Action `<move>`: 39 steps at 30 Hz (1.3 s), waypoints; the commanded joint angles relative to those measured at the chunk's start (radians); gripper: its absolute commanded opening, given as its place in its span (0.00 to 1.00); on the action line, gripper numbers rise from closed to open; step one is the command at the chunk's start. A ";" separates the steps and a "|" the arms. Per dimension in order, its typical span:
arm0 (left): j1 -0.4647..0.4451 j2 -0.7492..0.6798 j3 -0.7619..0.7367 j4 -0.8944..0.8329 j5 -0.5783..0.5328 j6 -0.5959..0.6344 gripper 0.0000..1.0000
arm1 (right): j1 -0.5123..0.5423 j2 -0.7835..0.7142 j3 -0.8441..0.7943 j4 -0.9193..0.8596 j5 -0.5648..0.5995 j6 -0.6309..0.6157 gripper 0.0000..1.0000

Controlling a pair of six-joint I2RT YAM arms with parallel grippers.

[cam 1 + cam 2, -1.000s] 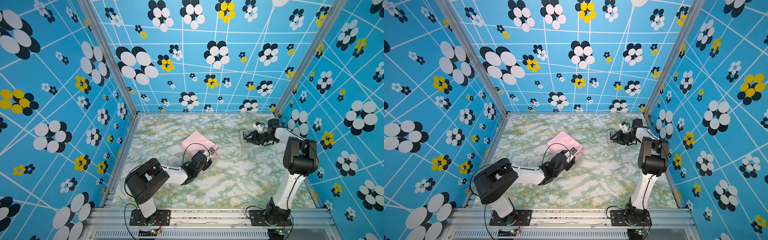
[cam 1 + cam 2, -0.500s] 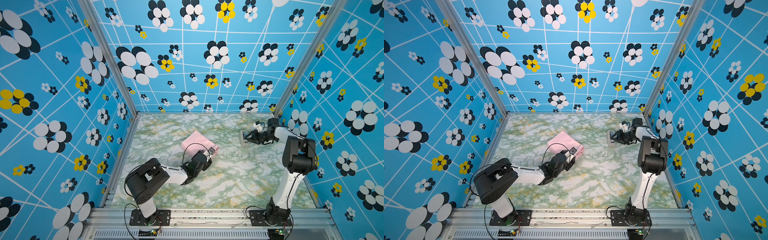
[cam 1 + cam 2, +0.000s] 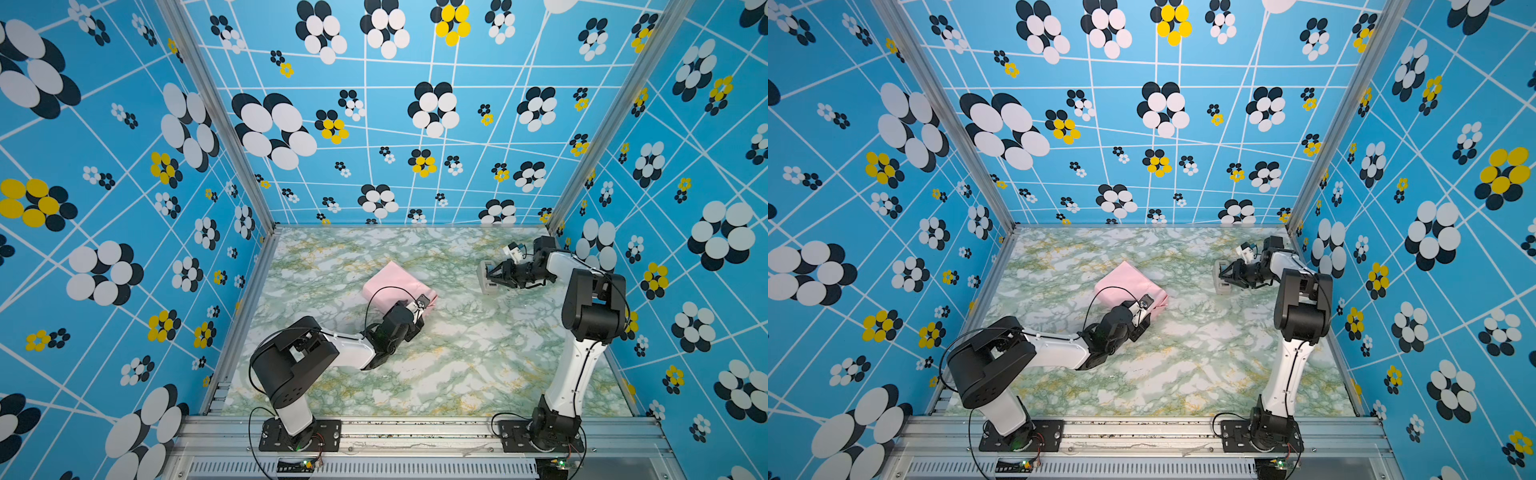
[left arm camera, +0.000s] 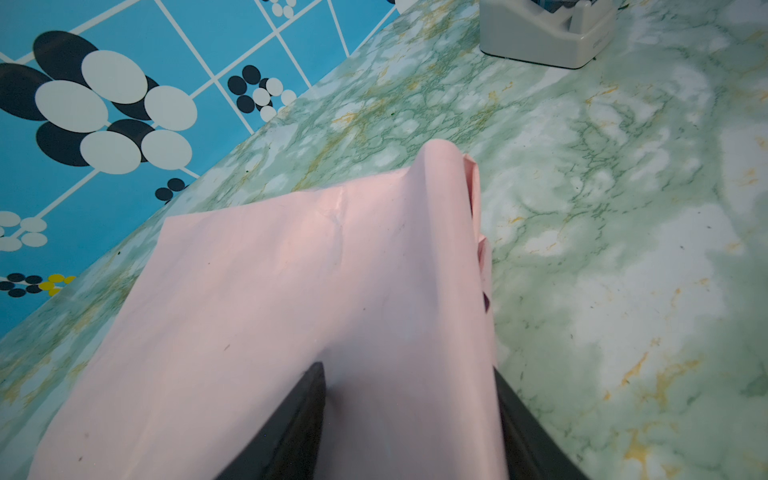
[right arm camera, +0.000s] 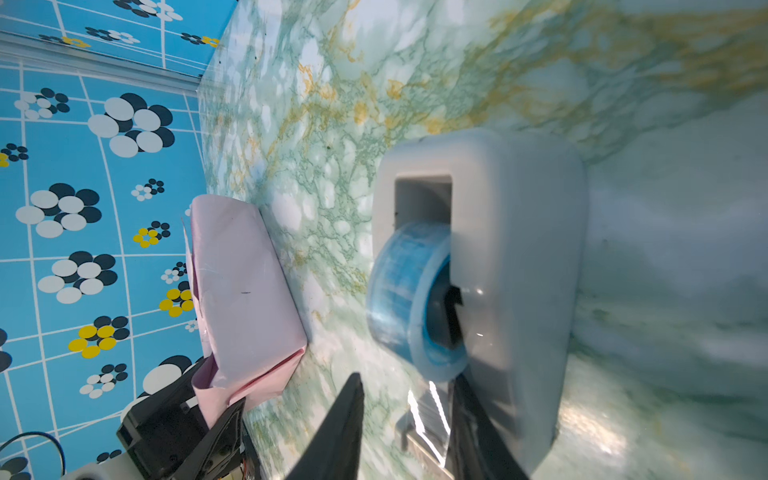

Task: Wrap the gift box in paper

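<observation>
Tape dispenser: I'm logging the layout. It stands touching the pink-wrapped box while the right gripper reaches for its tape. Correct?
Not touching. The tape dispenser stands well apart from the pink-wrapped box, with bare table between them, as both top views show. The right gripper does reach for its tape.

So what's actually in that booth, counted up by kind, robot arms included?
Pink paper parcel: 1
Tape dispenser: 1
Blue tape roll: 1
Robot arms: 2, left claw gripping the parcel, right claw open at the dispenser
Total: 5
</observation>
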 commanded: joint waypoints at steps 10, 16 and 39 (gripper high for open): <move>0.030 0.053 -0.041 -0.189 0.014 -0.039 0.59 | -0.013 0.089 0.042 -0.083 -0.025 -0.003 0.37; 0.031 0.055 -0.040 -0.189 0.015 -0.039 0.59 | -0.038 0.099 0.041 -0.078 -0.108 0.035 0.40; 0.032 0.062 -0.035 -0.186 0.017 -0.031 0.59 | -0.017 0.122 0.090 -0.200 0.043 -0.048 0.38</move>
